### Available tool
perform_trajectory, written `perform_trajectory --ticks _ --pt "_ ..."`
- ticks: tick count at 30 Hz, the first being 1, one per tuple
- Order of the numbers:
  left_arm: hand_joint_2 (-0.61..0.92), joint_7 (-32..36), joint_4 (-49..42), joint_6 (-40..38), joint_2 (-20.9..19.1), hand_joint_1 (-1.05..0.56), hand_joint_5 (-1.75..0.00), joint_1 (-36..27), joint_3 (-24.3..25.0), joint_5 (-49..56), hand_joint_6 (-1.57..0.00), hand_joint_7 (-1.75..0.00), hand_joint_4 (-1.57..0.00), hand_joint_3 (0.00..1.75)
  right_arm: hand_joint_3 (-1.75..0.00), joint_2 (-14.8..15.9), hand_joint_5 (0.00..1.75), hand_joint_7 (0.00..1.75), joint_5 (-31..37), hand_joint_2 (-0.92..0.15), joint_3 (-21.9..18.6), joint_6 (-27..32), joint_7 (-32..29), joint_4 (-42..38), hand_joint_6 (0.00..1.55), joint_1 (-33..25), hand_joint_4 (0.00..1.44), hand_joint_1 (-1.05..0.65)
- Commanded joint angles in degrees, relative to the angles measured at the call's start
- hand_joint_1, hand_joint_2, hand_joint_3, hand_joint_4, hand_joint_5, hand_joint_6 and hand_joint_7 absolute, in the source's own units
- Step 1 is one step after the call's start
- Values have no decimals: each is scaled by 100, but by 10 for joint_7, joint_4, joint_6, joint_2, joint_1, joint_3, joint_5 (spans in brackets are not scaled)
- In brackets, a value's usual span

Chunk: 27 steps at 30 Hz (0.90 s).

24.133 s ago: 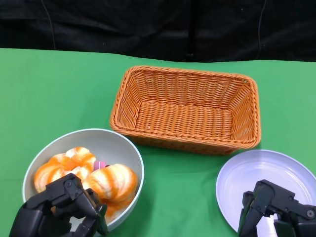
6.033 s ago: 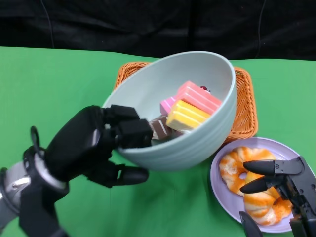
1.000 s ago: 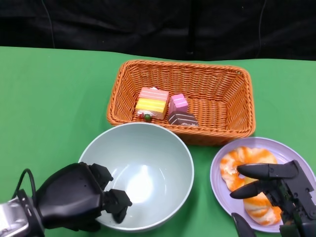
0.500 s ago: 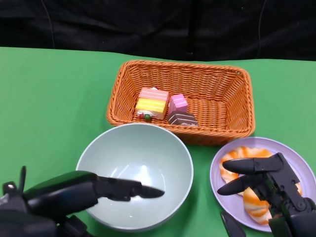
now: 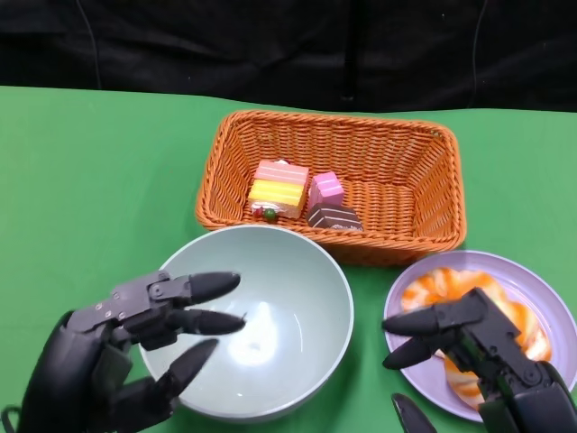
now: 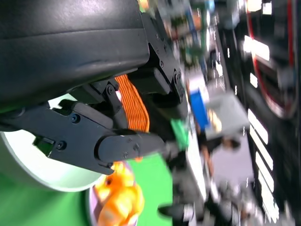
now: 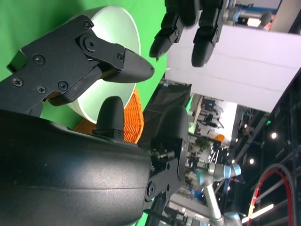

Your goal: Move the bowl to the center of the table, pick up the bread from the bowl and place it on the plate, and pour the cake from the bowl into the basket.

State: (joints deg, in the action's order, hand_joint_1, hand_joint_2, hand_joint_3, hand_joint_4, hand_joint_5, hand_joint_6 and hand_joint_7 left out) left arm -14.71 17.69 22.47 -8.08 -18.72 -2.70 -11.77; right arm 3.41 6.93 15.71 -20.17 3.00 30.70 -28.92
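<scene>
While both hands hang above the near table edge, the scene reads as follows.

Bowl: pale green bowl [image 5: 270, 307] sits upright on the green table [image 5: 81, 171], mouth up, just in front of the basket and left of the plate; nothing visible inside it.
Left hand: left hand [image 5: 126, 356] is released, fingers spread and holding nothing; fingertips reach over the bowl's near-left rim, and contact cannot be told.
Right hand: right hand [image 5: 478, 356] is released as well, fingers extended toward the bowl, above the near part of the plate, grasping nothing.
Basket: orange wicker basket [image 5: 397, 149] lies with its long axis left to right, behind bowl and plate.
Cake: cake pieces [image 5: 302, 198] rest on the basket floor in its left half; the pink-and-yellow slice is leftmost, a small pink cube and a brown piece just beside it.
Bread: orange-striped bread [image 5: 446, 289] lies on the purple plate [image 5: 541, 284], partly hidden by the right hand.
Plate position: right of the bowl, close to the basket's front right corner.
</scene>
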Motion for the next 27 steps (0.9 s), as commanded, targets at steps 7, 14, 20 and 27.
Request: perform_trajectory --ticks 7,14,20,27 --pt "69 15 -34 77 43 -3 -140 -28 12 18 -76 -111 -77 92 -147 -1 142 118 -8 -37 -7 -64 -7 -39 75 15 74 15" --pt "58 15 -66 107 51 -6 -166 -27 5 20 -87 -136 -87 112 -174 2 173 155 -7 -18 -17 -89 -10 -52 97 15 100 9" --pt "48 -1 -77 117 49 -8 -170 -34 0 2 -86 -144 -89 130 -175 2 175 161 -12 -19 -18 -79 -6 -39 95 -2 102 6" --pt "46 -22 -96 139 48 -11 -166 -30 3 -12 -87 -145 -91 132 -175 1 175 163 -9 -21 -18 -90 -8 -48 91 -6 100 9"
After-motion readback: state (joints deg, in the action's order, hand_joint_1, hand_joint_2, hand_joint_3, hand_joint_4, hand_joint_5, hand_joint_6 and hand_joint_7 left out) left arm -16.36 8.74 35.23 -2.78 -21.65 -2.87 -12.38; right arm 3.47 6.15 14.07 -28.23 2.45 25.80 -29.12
